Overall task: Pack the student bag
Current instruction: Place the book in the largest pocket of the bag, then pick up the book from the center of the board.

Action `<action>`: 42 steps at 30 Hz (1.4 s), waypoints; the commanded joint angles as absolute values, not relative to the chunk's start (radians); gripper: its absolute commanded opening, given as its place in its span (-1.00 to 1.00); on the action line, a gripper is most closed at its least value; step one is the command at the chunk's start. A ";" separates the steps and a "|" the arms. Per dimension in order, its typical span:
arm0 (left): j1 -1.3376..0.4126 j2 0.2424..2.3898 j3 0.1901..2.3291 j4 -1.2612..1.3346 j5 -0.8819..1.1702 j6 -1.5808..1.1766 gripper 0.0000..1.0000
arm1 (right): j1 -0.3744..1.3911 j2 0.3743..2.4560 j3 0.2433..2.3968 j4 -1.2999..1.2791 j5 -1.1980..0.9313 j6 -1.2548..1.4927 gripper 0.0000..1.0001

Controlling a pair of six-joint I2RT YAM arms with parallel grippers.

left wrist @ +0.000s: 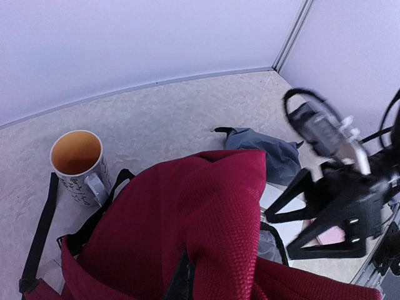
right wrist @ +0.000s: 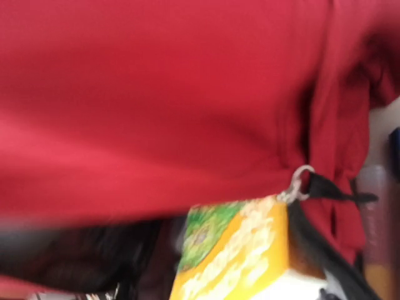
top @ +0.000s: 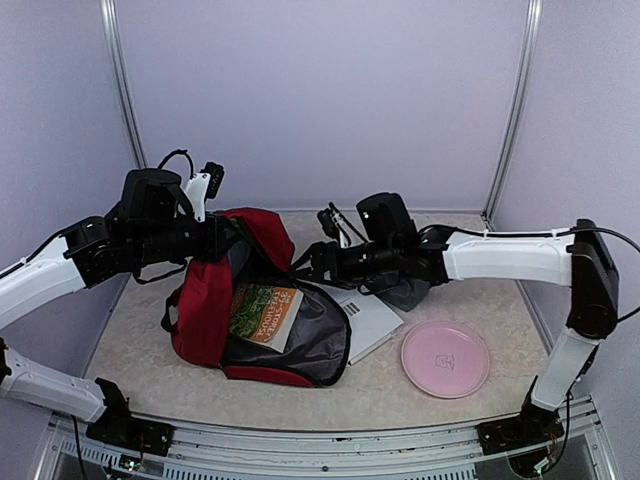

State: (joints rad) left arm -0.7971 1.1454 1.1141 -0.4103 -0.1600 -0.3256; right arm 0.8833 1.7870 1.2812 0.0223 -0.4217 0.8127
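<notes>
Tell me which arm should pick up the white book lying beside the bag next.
Right. The right gripper is open and empty, close to the white book; the left gripper is clamped on the student bag, holding its flap up.

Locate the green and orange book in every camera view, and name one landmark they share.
Top external: the book lies in the open student bag, left of centre.
Left wrist: the book is not in view.
Right wrist: the book sits at bottom centre, under red fabric.
Shared landmark: the red student bag, in all three views.
</notes>
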 commanded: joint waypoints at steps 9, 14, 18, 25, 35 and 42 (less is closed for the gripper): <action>-0.769 1.094 1.088 -0.407 -0.223 -0.308 -1.00 | 0.520 1.302 0.779 -0.293 -0.398 0.762 0.72; -0.764 1.103 1.060 -0.397 -0.200 -0.301 -1.00 | 0.472 1.380 0.707 -0.167 -0.475 0.703 0.76; -0.762 1.117 1.056 -0.398 -0.182 -0.299 -1.00 | 0.462 1.518 0.827 -0.214 -0.523 0.526 0.82; -0.753 1.116 0.998 -0.366 -0.161 -0.307 -1.00 | 0.462 1.722 0.990 -0.273 -0.589 0.397 0.75; -0.737 1.147 0.936 -0.282 -0.094 -0.302 -1.00 | 0.508 1.879 1.099 -0.292 -0.658 0.303 0.70; -0.735 1.153 0.903 -0.237 -0.034 -0.311 -1.00 | 0.547 1.869 1.104 -0.202 -0.763 0.349 -0.28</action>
